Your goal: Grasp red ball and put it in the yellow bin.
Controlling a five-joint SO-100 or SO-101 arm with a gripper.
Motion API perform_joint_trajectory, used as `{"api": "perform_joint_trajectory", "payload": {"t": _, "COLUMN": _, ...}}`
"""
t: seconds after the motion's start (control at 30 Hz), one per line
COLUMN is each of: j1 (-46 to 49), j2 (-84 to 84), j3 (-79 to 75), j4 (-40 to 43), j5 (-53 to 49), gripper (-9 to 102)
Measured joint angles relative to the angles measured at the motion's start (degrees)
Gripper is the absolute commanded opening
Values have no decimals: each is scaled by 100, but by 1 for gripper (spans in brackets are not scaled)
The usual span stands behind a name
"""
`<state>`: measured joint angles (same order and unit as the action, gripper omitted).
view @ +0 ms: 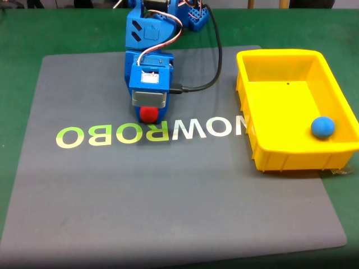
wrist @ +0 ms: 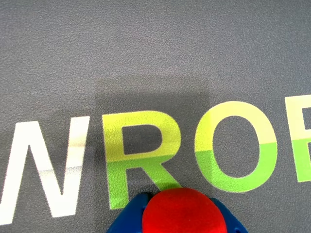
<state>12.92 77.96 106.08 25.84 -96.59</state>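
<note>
The red ball [view: 148,114] sits low over the grey mat by the letter R, under the blue arm, with my gripper [view: 149,115] shut on it. In the wrist view the red ball [wrist: 183,212] fills the bottom edge, with blue fingers [wrist: 127,218] hugging both of its sides. The yellow bin [view: 263,103] stands at the right of the mat in the fixed view, well apart from the gripper. A blue ball [view: 323,127] lies inside the bin near its right wall.
A grey mat [view: 168,196] with white and green lettering covers the green table. A black cable [view: 210,67] loops from the arm toward the bin's left side. The arm's base [view: 168,17] stands at the back edge.
</note>
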Motion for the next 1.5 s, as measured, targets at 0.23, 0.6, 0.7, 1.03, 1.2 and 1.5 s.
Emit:
{"api": "perform_joint_trajectory", "payload": {"t": 0.23, "j1": -9, "j2": 0, "j3": 0, "j4": 0, "j5": 35, "gripper": 0}}
{"api": "perform_joint_trajectory", "payload": {"t": 0.6, "j1": -756, "j2": 1011, "j3": -642, "j4": 0, "j5": 281, "gripper": 0}}
{"api": "perform_joint_trajectory", "payload": {"t": 0.7, "j1": -1195, "j2": 1266, "j3": -817, "j4": 0, "j5": 281, "gripper": 0}}
{"api": "perform_joint_trajectory", "payload": {"t": 1.03, "j1": -2830, "j2": 1573, "j3": -861, "j4": 0, "j5": 352, "gripper": 0}}
{"api": "perform_joint_trajectory", "payload": {"t": 1.2, "j1": -3305, "j2": 1573, "j3": -861, "j4": 0, "j5": 422, "gripper": 0}}
{"api": "perform_joint_trajectory", "payload": {"t": 1.5, "j1": -3560, "j2": 1547, "j3": -861, "j4": 0, "j5": 457, "gripper": 3}}
